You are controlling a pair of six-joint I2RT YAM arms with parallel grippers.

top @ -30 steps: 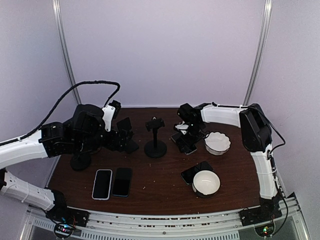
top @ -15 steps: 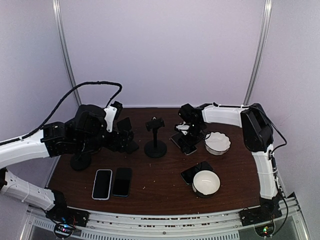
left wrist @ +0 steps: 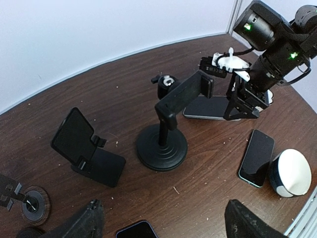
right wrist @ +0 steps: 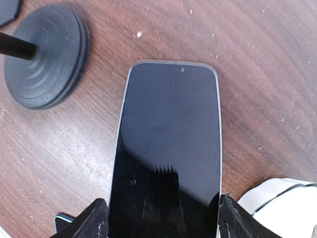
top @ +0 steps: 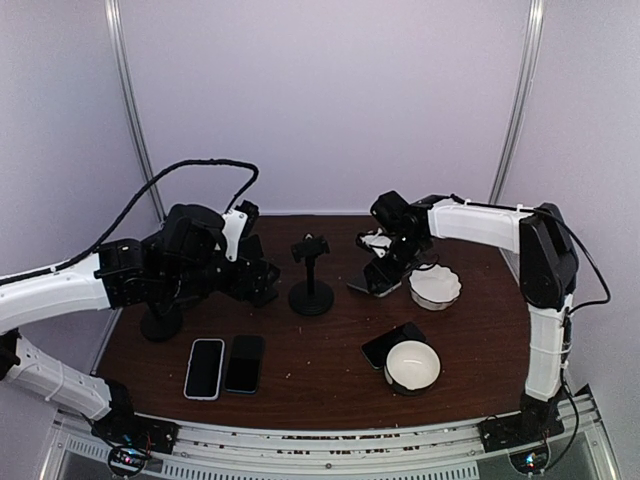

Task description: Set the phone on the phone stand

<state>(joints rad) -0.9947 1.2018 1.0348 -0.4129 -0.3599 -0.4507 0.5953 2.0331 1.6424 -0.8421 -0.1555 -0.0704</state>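
Observation:
My right gripper (top: 383, 272) is shut on the near end of a black phone (top: 366, 286) and holds it tilted just above the table, to the right of the pole phone stand (top: 311, 296). In the right wrist view the phone (right wrist: 168, 144) fills the space between both fingers (right wrist: 85, 224), with the stand's round base (right wrist: 45, 57) at the upper left. My left gripper (top: 262, 285) is open and empty, hovering left of the stand. The left wrist view shows the stand (left wrist: 162, 146), its clamp (left wrist: 185, 91) and the held phone (left wrist: 207, 107).
A folding black stand (left wrist: 81, 146) sits left of the pole stand. Two phones (top: 204, 368) (top: 244, 363) lie front left. Another phone (top: 390, 344) lies by a white bowl (top: 413, 366). A second white bowl (top: 435, 287) is right of my right gripper. A round-based stand (top: 160, 325) is far left.
My right gripper has lifted the phone off the table and moved almost straight up. My left arm has shifted slightly right.

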